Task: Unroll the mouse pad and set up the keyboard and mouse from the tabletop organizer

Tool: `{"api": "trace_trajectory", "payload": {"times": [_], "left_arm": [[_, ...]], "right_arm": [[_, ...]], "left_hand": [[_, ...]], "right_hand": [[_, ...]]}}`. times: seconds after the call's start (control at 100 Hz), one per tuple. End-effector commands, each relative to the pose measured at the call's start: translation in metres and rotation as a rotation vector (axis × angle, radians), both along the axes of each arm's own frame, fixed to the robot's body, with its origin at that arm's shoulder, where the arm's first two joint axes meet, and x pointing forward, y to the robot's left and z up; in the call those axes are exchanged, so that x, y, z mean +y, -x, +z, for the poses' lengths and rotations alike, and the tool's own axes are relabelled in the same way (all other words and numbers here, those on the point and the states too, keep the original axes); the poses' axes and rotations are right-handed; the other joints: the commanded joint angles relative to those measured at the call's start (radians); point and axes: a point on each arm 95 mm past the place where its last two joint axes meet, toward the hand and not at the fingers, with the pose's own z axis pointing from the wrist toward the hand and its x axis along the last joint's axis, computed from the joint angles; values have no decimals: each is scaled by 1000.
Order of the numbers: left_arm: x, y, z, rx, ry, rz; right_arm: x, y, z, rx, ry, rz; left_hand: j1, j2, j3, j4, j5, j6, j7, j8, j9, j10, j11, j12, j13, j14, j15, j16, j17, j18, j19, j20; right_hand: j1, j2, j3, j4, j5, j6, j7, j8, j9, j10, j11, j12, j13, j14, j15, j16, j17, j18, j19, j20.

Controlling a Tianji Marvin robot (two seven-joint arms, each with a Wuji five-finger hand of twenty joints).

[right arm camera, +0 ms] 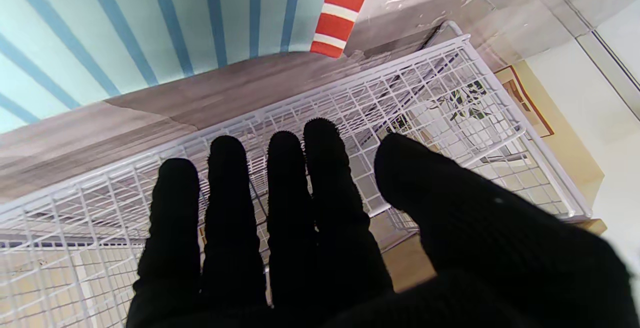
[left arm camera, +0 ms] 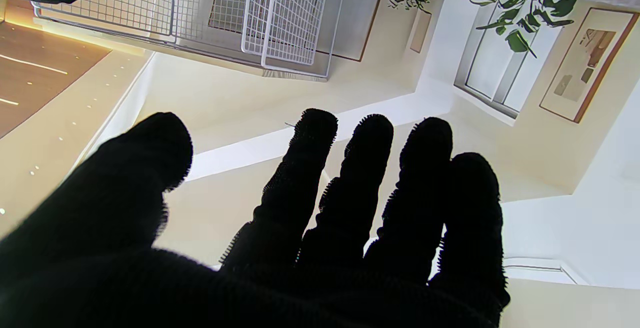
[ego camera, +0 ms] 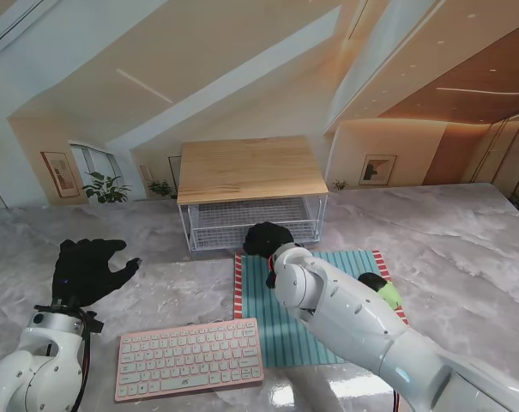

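Pad (ego camera: 328, 300) is already flat on the tabletop (ego camera: 465, 240), pink keyboard (ego camera: 189, 358) sits just left of it w/ its right end on the pad edge, so imo the right robot hand (ego camera: 268, 239), fingers straight and holding nothing, should keep clear of the organizer's (ego camera: 250, 193) wire basket front. Left robot hand (ego camera: 86, 271) hovers spread, empty. Mouse (ego camera: 379, 287) is prob that green/black thing just beyond the right arm, can't tell tbh.

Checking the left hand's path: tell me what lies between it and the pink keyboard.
Nothing: in the stand view, only bare marble tabletop separates the open left hand from the keyboard.
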Motion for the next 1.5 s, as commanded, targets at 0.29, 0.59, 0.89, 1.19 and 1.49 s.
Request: {"api": "trace_trajectory", "payload": {"times": [0.29,0.59,0.89,1.19,1.49], "left_arm": [[-3,0,-1,14,3,-17],[-2,0,0,12,1,-21],[-6,1,0,18,15,-30],[-19,5,-4,34,61,-58],[-40,10,-8,56,125,-123]], "right_arm": [[0,-8,1,-5,36,-14],[1,-9,0,-4,35,-16],[-1,2,4,1,-19,0],[-20,40,20,-40,-137,39],[-50,98,37,-109,-245,104]], "left_hand": [[-1,12,13,-15,11,22,-13,-6,-25,12,-6,-12,-19,25,1,-4,-23,-45,-12,-7],[-1,13,13,-15,10,22,-14,-7,-25,11,-7,-12,-19,22,1,-4,-23,-45,-12,-7],[-2,12,12,-15,11,22,-13,-7,-26,10,-7,-12,-19,23,1,-4,-23,-45,-12,-7],[-2,13,12,-15,12,22,-13,-6,-23,12,-7,-13,-18,24,1,-4,-23,-45,-12,-7],[-1,16,12,-16,9,20,-15,-7,-28,7,-10,-14,-24,18,-4,-6,-27,-48,-16,-9]], "right_hand": [[12,37,-8,19,-47,-9,34,14,-72,-5,-11,19,-50,-24,2,16,-9,-28,-2,-18],[13,38,-9,19,-59,-10,49,11,-80,-8,-6,21,-57,-27,4,18,-12,-31,-3,-18],[4,37,-14,18,-54,-16,61,4,-63,-1,-5,19,-37,-16,11,20,9,-7,16,-10],[-5,36,-29,11,-40,-37,61,-22,-17,1,-36,4,6,-2,0,11,22,42,48,7],[-13,40,-48,20,-46,-39,44,-22,-14,0,-57,-3,-1,-8,-11,6,-7,39,38,6]]}}
